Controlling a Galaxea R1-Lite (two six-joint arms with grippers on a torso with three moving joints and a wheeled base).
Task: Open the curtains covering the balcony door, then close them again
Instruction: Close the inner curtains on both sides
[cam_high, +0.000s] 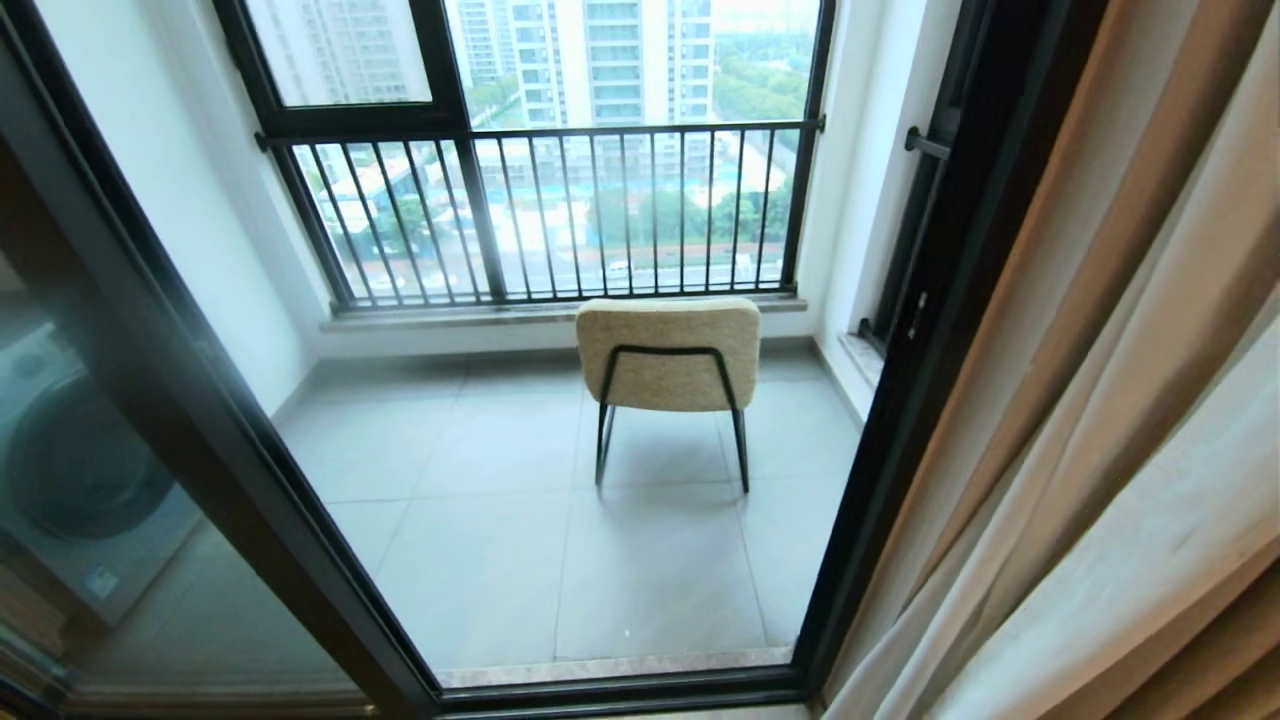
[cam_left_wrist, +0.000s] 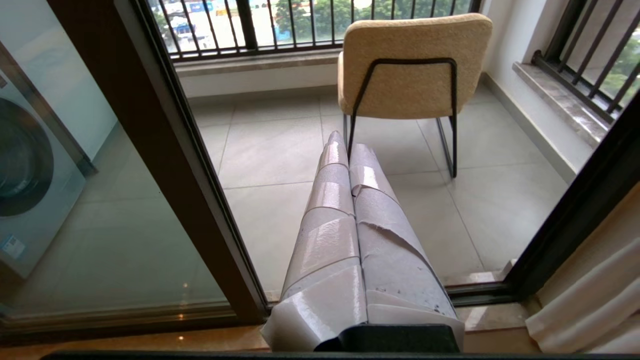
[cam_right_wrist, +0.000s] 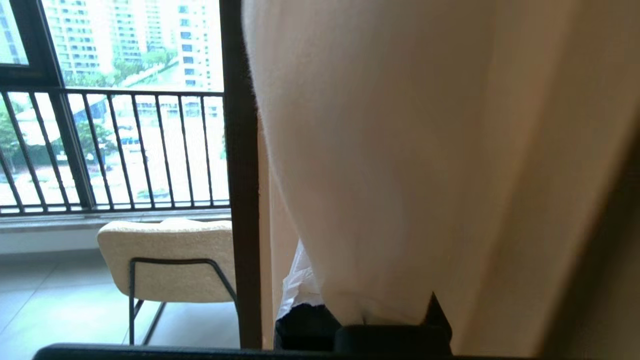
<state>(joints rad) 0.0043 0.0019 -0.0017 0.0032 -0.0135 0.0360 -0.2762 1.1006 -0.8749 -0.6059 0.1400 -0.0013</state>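
Observation:
The curtains (cam_high: 1120, 560) hang bunched in white folds at the right, off the balcony door (cam_high: 230, 450), whose dark frame and glass stand uncovered. Neither arm shows in the head view. In the right wrist view the pale curtain fabric (cam_right_wrist: 400, 175) falls over my right gripper (cam_right_wrist: 357, 250) and runs down into the line where its fingers meet. Only one taped finger (cam_right_wrist: 300, 285) shows, and the gripper is shut on the fabric beside the door frame (cam_right_wrist: 242, 200). My left gripper (cam_left_wrist: 345, 142) is parked low, its taped fingers shut and empty, pointing at the chair. A curtain hem (cam_left_wrist: 585, 305) lies to its right.
A beige chair (cam_high: 668, 355) with black legs stands on the balcony tiles before the black-barred railing window (cam_high: 560, 210). A washing machine (cam_high: 70, 490) shows behind the left glass panel. Thicker tan drapes (cam_high: 1130, 220) hang among the white folds at the right.

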